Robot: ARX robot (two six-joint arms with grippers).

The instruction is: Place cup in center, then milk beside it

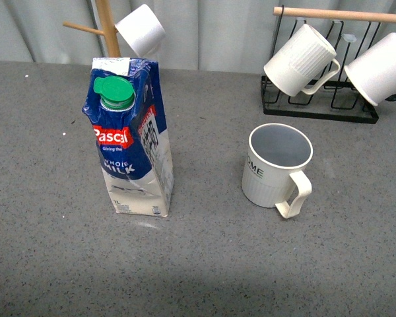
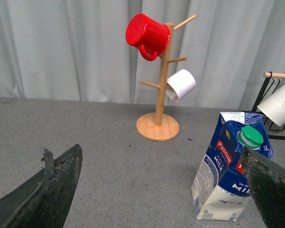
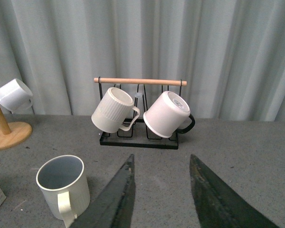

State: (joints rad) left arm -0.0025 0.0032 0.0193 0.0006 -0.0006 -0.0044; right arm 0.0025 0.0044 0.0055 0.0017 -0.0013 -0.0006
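Note:
The milk [image 1: 133, 142], a tall blue-and-white carton with a green cap, stands upright left of the table's middle. The cup [image 1: 276, 166], cream and ribbed with dark lettering, stands upright to its right, its handle toward the front. The two are apart. Neither gripper shows in the front view. My left gripper [image 2: 160, 148] is open and empty, with the milk [image 2: 230, 166] close to one finger. My right gripper [image 3: 161, 156] is open over bare table, and the cup [image 3: 64, 183] stands off to one side of it.
A black wire rack [image 1: 320, 109] with a wooden bar holds two white mugs [image 1: 302, 61] at the back right. A wooden mug tree [image 2: 157, 126] at the back left carries a red mug [image 2: 146, 32] and a small white cup [image 2: 181, 84]. Grey curtain behind.

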